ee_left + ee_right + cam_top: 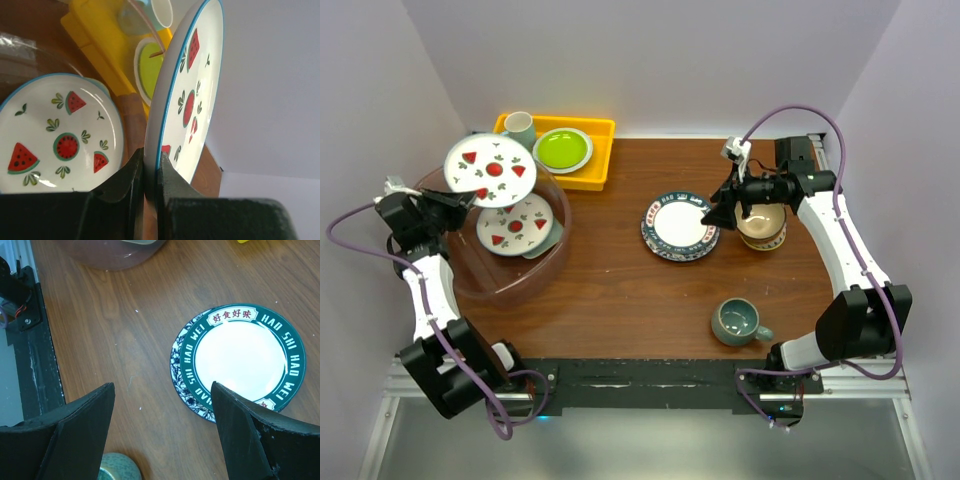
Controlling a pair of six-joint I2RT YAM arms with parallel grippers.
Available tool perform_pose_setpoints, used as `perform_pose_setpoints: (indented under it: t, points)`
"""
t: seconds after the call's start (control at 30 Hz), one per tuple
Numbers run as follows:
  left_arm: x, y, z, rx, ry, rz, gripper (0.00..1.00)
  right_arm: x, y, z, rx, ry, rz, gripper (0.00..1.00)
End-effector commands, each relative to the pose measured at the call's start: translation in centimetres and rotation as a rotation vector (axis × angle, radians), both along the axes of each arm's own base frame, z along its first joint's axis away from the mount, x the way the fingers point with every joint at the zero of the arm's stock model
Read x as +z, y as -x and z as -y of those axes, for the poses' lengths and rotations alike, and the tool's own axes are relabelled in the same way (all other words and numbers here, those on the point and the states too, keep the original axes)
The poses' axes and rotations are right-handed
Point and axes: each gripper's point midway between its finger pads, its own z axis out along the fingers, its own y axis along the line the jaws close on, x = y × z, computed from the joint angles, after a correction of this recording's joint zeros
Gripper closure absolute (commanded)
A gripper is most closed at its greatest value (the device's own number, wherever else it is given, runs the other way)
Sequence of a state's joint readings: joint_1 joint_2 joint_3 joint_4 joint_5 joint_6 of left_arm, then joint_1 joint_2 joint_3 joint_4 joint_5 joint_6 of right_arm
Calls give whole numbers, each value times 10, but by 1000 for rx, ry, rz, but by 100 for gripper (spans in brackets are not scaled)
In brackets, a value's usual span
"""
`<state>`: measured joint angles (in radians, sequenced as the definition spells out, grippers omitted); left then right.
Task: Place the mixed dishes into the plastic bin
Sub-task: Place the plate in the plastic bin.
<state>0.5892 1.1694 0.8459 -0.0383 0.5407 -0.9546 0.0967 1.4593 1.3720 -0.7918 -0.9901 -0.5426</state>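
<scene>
The left gripper (pixel 150 167), clamped on a plate's (pixel 490 170) rim, holds it above the bin (pixel 485 282); next it should lower and let go, while the right gripper (pixel 162 390) hangs apart over the counter (pixel 620 290).

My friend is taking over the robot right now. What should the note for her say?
Left gripper: shut on the rim of a round watermelon-patterned plate, above the large transparent pinkish plastic bin.
Right gripper: open, empty, by two stacked round plates on the wooden table.
Done: a second watermelon plate and a pale green tray lie in the bin.
Left: held plate, stacked plates, cream-tan bowl, teal mug.
</scene>
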Motion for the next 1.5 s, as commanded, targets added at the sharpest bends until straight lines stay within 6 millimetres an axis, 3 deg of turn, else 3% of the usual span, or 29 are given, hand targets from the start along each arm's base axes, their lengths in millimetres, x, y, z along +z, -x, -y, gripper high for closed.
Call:
perform_pose_setpoints:
  t: [0.0, 0.07, 0.33, 0.57, 0.93, 1.1, 1.47]
  points:
    - [27, 8, -2, 20, -83, 84, 100, 3, 0, -1, 18, -16, 28, 18]
    - [8, 13, -1, 33, -63, 32, 100, 2, -1, -1, 17, -17, 24, 18]
    - [-22, 12, -6, 39, -46, -45, 100, 0, 2, -1, 17, -16, 26, 19]
    - [-62, 13, -7, 24, -13, -157, 100, 1, 3, 0, 15, -14, 31, 18]
    - [-99, 16, -5, 3, 21, -242, 100, 1, 3, 0, 11, -14, 28, 18]
    - [-110, 18, -3, -6, 33, -271, 88, 0, 2, 0, 10, -13, 26, 18]
    - [-111, 22, 0, -26, 34, -291, 61, -1, 3, 0, 9, -12, 25, 18]
